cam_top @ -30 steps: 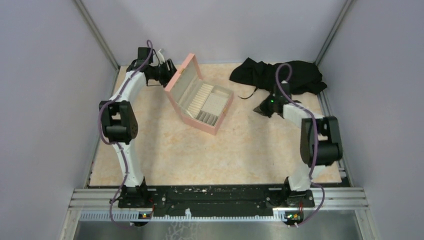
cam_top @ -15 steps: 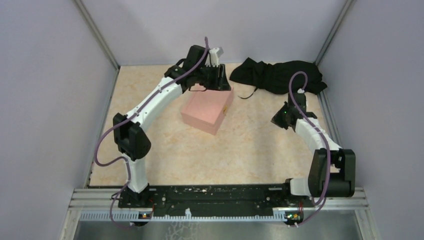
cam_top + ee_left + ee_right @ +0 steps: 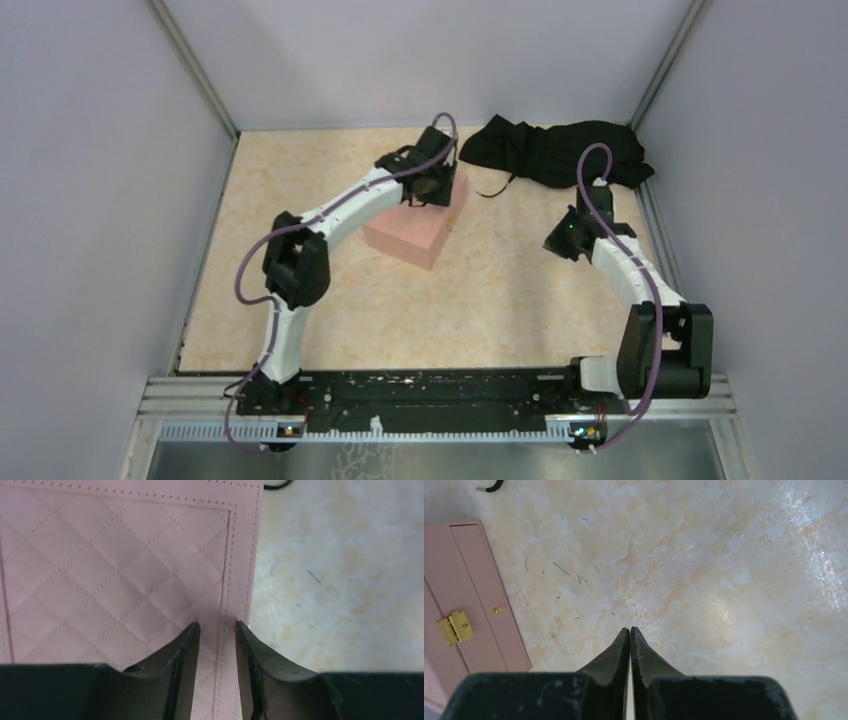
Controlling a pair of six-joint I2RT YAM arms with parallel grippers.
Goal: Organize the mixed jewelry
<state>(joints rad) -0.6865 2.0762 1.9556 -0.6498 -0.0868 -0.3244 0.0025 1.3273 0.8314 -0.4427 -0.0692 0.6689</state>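
The pink box (image 3: 405, 238) stands shut in the middle of the table, so no jewelry shows in any view. My left gripper (image 3: 432, 190) hangs over the far right part of its lid. In the left wrist view the quilted pink lid (image 3: 115, 570) fills the left side, and my left gripper (image 3: 217, 625) is slightly open and empty just above the lid's stitched right edge. My right gripper (image 3: 556, 245) is shut and empty over bare table to the right of the box. In the right wrist view my right gripper (image 3: 630, 629) points at the table, with the box's front (image 3: 479, 605) and its gold clasp (image 3: 455, 627) at the left.
A crumpled black cloth (image 3: 560, 150) lies at the back right, behind my right arm. Grey walls close in the table on the left, back and right. The black rail (image 3: 430, 392) with the arm bases runs along the near edge.
The box lid went from open to shut. My left arm swung from the box's back left to over the lid's far right part. My right arm shifted right, then held almost still.
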